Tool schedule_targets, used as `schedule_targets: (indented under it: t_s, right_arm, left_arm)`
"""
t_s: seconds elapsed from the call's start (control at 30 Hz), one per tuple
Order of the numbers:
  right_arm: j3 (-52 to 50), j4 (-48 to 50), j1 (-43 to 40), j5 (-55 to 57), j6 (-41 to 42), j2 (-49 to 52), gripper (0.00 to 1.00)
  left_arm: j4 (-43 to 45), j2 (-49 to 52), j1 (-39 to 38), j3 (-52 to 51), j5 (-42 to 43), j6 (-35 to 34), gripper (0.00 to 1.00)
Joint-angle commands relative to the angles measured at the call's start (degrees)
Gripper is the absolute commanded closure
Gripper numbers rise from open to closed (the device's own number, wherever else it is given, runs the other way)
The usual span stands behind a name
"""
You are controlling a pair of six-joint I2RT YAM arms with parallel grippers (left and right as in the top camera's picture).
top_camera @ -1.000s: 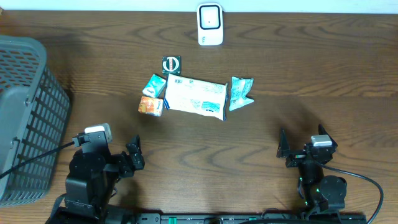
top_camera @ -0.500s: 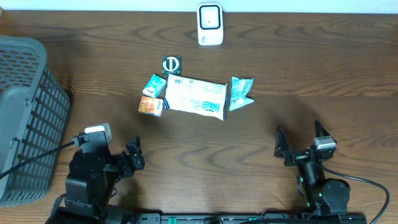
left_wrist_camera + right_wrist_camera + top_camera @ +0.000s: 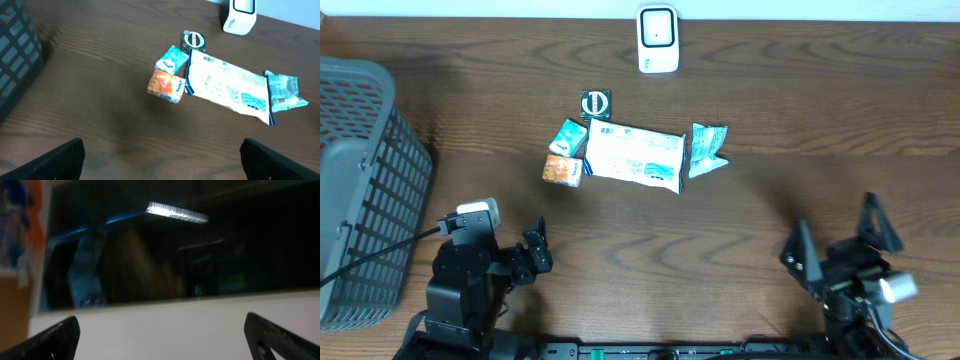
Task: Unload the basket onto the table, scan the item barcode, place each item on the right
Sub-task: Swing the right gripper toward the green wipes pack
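Several items lie in a cluster mid-table: a large white pack point(image 3: 635, 156) point(image 3: 230, 87), an orange box point(image 3: 562, 170) point(image 3: 166, 86), a teal packet point(image 3: 567, 137) point(image 3: 171, 60), a dark round-logo packet point(image 3: 596, 103) point(image 3: 193, 41) and a light-blue packet point(image 3: 706, 149) point(image 3: 282, 91). The white scanner point(image 3: 658, 38) point(image 3: 240, 15) stands at the far edge. My left gripper point(image 3: 538, 248) point(image 3: 162, 160) is open near the front left, well short of the items. My right gripper point(image 3: 835, 232) point(image 3: 162, 342) is open and empty at the front right, tilted up; its view shows only a wall and a dark window.
A grey mesh basket point(image 3: 360, 190) point(image 3: 17, 55) fills the left side of the table. Bare wood lies between the items and both grippers.
My right arm has swung to the right and tipped its gripper upward, away from the table. The left arm and the items have not moved.
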Motion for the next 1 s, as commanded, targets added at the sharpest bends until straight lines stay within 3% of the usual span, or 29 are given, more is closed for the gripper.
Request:
schedule_targets:
  t_s: [0.0,0.13,0.33,0.53,0.67,0.83,0.97]
  right_arm:
    - [3.4,1.0,0.0,6.7,-1.1,2.5,0.01]
    - [12.2,-5.5,0.0,4.5,-6.7,10.4,0.01]
    - [31.4,-23.7,0.0,4.6,-15.9,30.6,0.01]
    - [55.9,-58.2,0.1,1.3,-15.9,52.9,0.01]
    - [65.3,-72.8,0.2,-5.5,-15.6,63.7,0.01]
    - [66.8,-76.4,0.2,-22.6,-14.6,73.0,0.01]
    - [66.7,-77.5,0.2,-29.2,-13.2,79.1,0.01]
  left_arm:
    - [0.1,0.0,0.0,-0.1,-0.7,-0.3,0.02]
    - [0.1,0.0,0.0,-0.1,-0.7,-0.3,0.02]
    - [0.1,0.0,0.0,-0.1,-0.7,-0.3,0.02]
    - [0.1,0.0,0.0,-0.1,-0.7,-0.3,0.03]
    - [0.1,0.0,0.0,-0.1,-0.7,-0.3,0.02]
    - [0.1,0.0,0.0,-0.1,-0.7,-0.3,0.02]
    - [0.1,0.0,0.0,-0.1,-0.7,-0.3,0.02]
